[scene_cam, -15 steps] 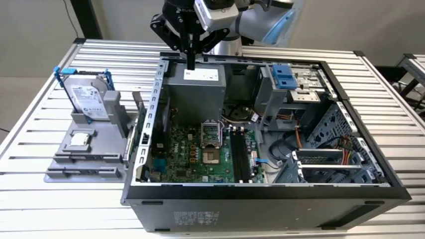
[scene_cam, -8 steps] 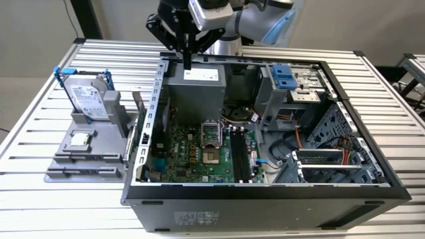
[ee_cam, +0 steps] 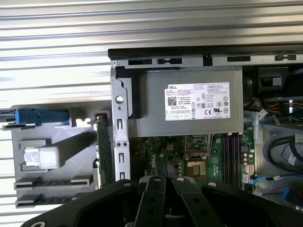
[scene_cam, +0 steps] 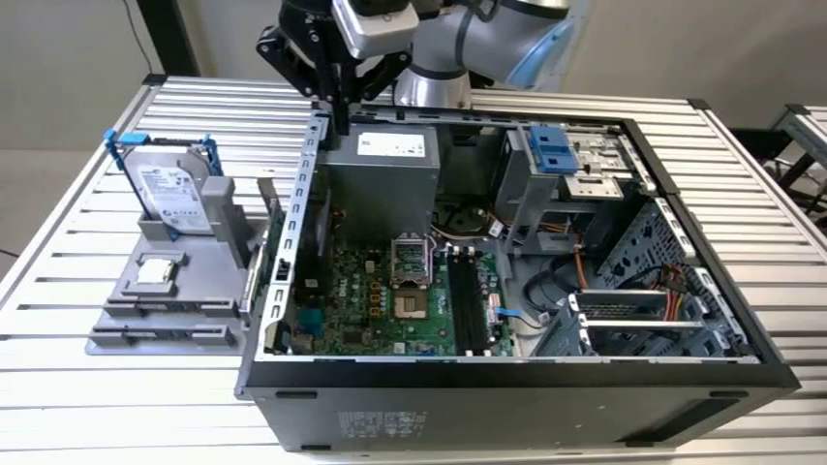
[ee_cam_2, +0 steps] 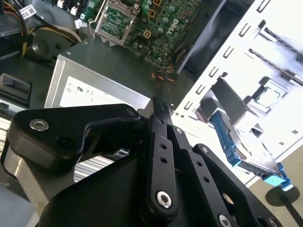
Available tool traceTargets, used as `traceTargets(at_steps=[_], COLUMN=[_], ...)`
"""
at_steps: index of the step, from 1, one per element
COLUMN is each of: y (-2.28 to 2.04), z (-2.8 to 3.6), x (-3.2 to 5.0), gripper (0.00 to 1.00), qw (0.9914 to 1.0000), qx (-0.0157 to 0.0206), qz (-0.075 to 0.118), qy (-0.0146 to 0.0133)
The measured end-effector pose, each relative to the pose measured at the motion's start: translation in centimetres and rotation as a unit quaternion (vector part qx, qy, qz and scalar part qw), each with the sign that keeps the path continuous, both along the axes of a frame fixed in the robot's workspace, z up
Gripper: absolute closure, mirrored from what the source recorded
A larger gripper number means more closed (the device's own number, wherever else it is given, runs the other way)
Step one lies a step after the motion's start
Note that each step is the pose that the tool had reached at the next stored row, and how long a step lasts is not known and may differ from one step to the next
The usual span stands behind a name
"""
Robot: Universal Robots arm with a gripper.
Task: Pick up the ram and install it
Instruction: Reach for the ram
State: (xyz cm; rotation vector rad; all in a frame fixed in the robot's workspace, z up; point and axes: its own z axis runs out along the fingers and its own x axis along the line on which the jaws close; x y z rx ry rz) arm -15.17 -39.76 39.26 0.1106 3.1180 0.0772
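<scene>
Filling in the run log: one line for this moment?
gripper shut, empty | over case | ram in holder beside case

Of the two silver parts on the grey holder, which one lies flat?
The small square chip; the hard drive, in a blue frame, stands upright.

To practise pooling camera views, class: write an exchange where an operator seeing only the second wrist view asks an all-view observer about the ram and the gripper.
Operator: Where is the ram?
Observer: In the first wrist view the ram stands on edge in the grey holder, beside the case's outer wall.
Operator: And the gripper?
Observer: In the exterior view the gripper hangs shut above the case's corner by the power supply, apart from the ram.
</scene>
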Motion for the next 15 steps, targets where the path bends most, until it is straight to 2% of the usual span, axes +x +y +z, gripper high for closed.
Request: traceTargets(at_steps=[15], y=[0.1], z=[0.0], x=[-3.54], gripper=[1.0], qw=[1.0], qx=[0.0], qz=[0.0], qy=[0.0])
